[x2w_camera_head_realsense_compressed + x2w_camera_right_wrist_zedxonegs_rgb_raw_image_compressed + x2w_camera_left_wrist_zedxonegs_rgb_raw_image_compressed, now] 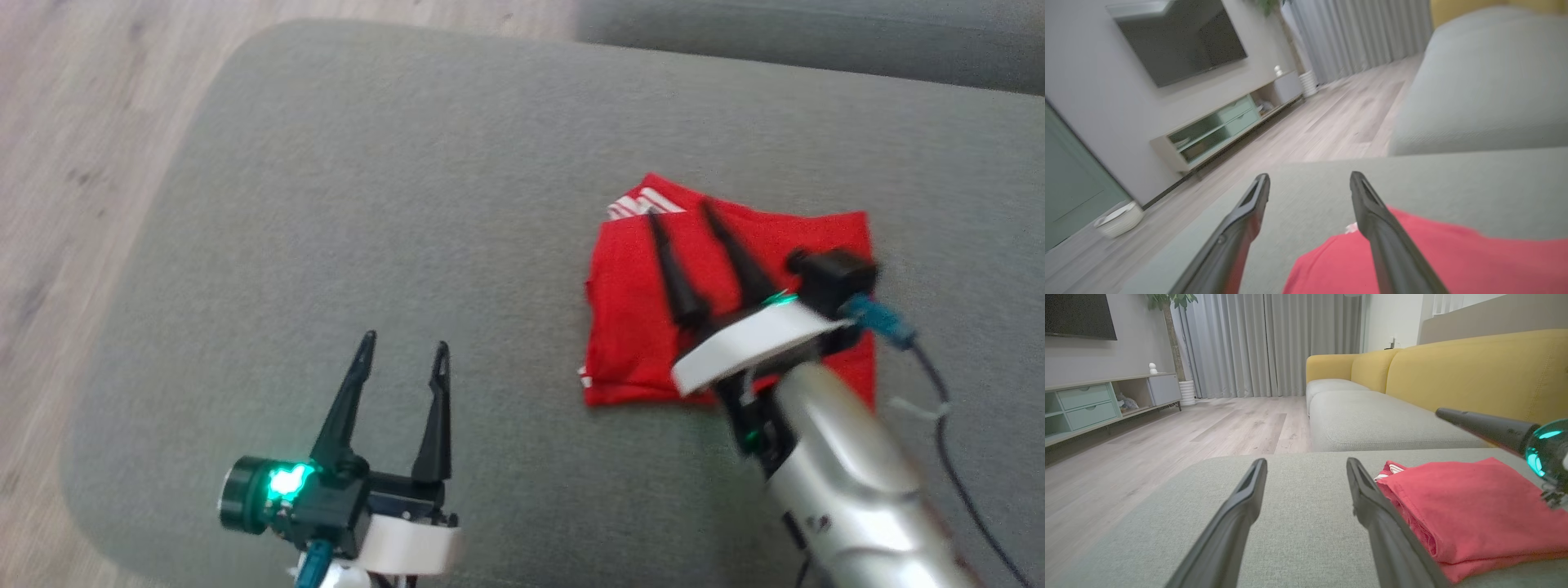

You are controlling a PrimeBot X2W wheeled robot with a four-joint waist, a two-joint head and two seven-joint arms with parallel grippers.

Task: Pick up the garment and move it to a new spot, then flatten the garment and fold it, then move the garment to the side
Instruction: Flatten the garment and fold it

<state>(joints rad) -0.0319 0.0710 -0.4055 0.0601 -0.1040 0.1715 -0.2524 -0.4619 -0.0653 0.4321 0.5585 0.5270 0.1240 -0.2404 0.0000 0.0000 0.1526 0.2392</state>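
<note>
Left fingers (349,400) spread and empty, right fingers (668,261) spread above folded red garment (629,327) on grey cushion (408,204)

The left gripper (1306,461) spreads its 2 fingers wide above a grey cushion (1298,531). A folded red garment (1474,506) lies on it just to their right, a yellow sofa back (1474,371) behind.

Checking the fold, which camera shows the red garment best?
The head view: it looks down on the folded red garment, showing nearly its whole outline on the grey cushion, though the right gripper covers part. The left wrist view gives a sharp side look, cropped at the edge. The right wrist view catches a blurred piece.
</note>
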